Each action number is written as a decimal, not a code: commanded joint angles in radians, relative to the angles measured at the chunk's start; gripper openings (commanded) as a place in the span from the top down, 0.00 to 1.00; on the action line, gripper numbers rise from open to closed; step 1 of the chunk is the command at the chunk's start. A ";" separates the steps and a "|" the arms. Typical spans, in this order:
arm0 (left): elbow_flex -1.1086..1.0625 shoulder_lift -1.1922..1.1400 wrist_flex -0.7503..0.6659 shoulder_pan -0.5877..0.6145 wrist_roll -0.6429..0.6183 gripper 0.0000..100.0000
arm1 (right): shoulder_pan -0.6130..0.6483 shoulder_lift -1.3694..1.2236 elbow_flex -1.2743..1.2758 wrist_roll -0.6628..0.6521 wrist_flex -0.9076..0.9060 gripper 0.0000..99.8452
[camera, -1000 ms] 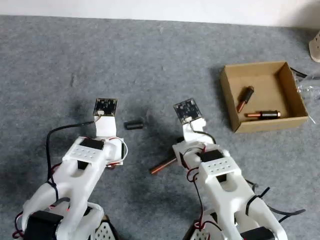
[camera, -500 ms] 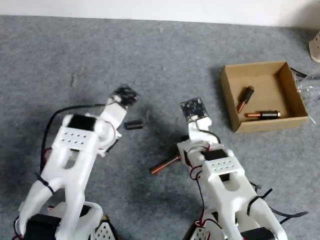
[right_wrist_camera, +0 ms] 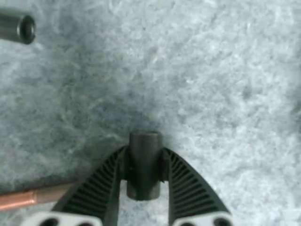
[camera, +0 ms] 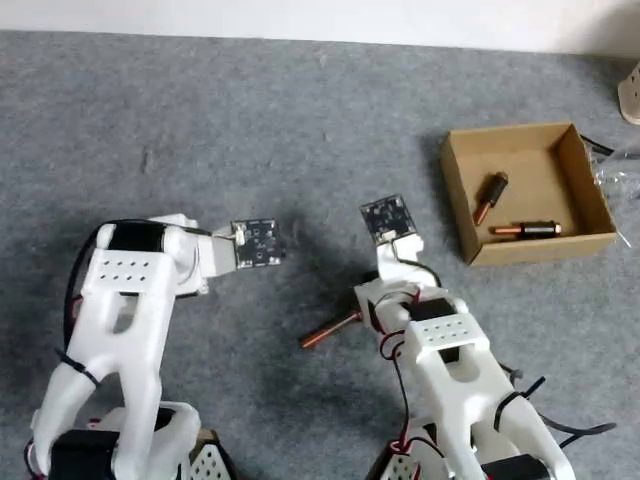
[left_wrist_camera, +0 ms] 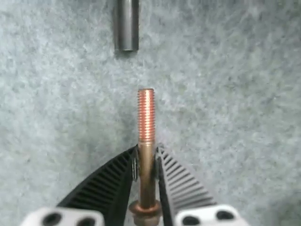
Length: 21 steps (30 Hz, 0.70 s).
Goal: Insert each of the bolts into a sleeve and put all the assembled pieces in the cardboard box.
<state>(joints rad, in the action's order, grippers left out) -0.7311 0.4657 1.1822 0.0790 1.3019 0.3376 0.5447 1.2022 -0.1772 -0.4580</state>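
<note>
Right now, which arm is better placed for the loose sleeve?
Probably left: its end effector grips a copper bolt aimed nearly at that loose sleeve; the right end effector holds another sleeve.

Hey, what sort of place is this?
Likely a robotics test bench rather than a factory: two white desktop robot arms on a grey carpet-covered table, a small brown cardboard box and a loose copper-coloured bolt.
</note>
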 commanded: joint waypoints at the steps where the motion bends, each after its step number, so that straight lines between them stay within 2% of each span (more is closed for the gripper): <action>1: 0.054 -0.024 -0.040 0.018 0.061 0.99 | -0.013 -0.001 -0.005 -0.014 0.025 1.00; 5: 0.160 -0.191 -0.055 0.061 0.054 0.99 | -0.013 -0.001 -0.005 -0.014 0.025 1.00; 11: 0.358 -0.424 -0.055 0.096 -0.035 0.99 | -0.013 -0.001 -0.005 -0.014 0.028 1.00; 16: 0.479 -0.504 0.043 0.084 -0.035 0.98 | -0.013 -0.001 -0.005 -0.014 0.030 1.00; 18: 0.503 -0.526 0.071 0.077 -0.058 0.93 | -0.013 -0.001 -0.005 -0.014 0.030 1.00; 21: 0.516 -0.544 0.072 0.076 -0.193 0.80 | -0.013 -0.001 -0.005 -0.014 0.030 1.00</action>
<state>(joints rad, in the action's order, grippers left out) -0.2800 -0.0775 1.2329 0.1665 1.2467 0.3376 0.5447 1.2022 -0.1772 -0.4580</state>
